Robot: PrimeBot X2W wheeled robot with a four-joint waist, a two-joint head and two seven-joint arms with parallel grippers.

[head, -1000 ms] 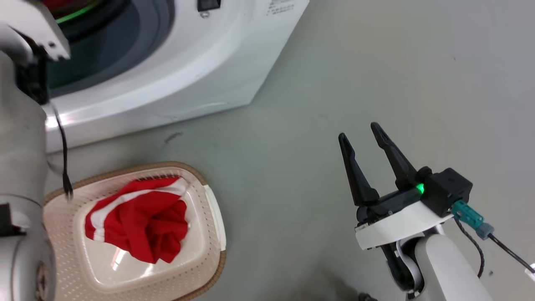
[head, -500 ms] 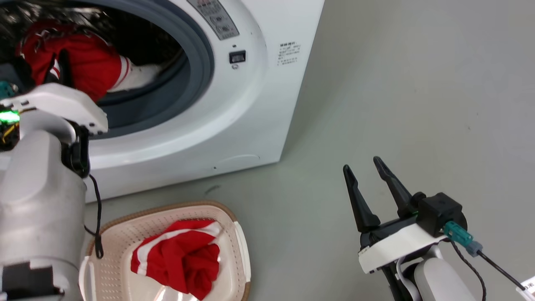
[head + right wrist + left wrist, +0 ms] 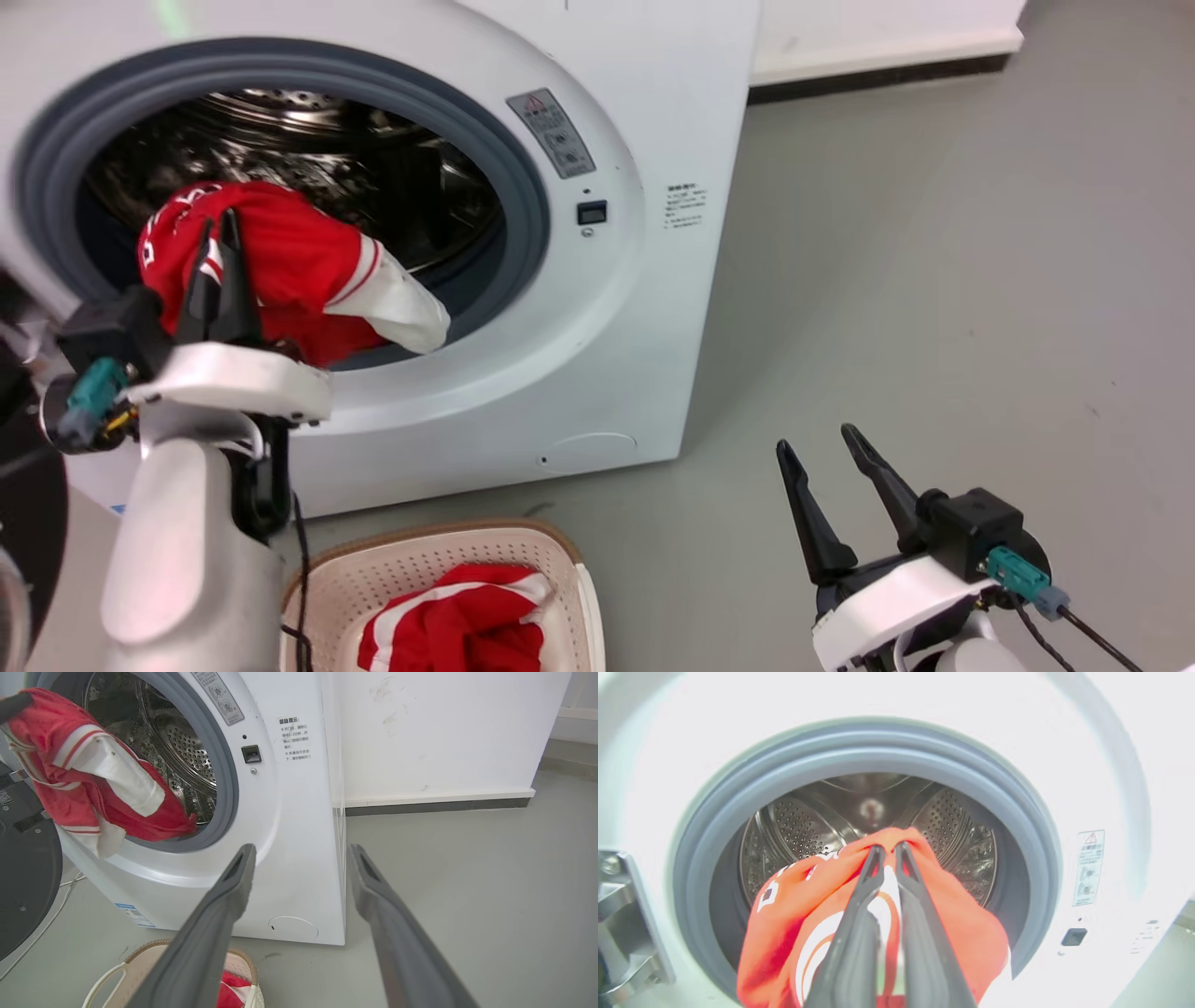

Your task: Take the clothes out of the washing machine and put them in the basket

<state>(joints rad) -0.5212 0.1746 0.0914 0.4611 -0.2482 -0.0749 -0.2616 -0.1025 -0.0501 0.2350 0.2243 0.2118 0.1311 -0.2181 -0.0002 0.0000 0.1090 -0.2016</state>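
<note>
Red fabric with white trim marks the garment in hand: the red jersey (image 3: 280, 271) hangs at the mouth of the washing machine (image 3: 653, 308), pinched at an upper fold by the left claw (image 3: 217, 224), whose fingers stand narrow with cloth between them. A white-cuffed sleeve droops over the lower right of the grey rubber rim (image 3: 527, 187). The second jersey (image 3: 467, 630) lies in the basket (image 3: 411, 565), which stands on the floor (image 3: 934, 280) just before the machine's front, below the porthole. The right claw (image 3: 815, 439) hovers wide and empty over the floor, to the right of the machine's front corner and well apart from both garments. The step in hand is judged to be the withdrawal of the last garment, with the task past its midpoint. The next move calls for lifting the trailing cloth free of the rim, carrying it down over the basket and parting the fingers there; a loose sleeve might snag on the rim or fall outside the small basket. The left wrist view shows the fingertips sunk in the fold, with the perforated steel drum (image 3: 952, 826) behind. The right wrist view gives the side aspect: the hem hanging below the rim against the white front, and the open black door (image 3: 23, 882) beside it. The head view relates claw, porthole and basket.
</note>
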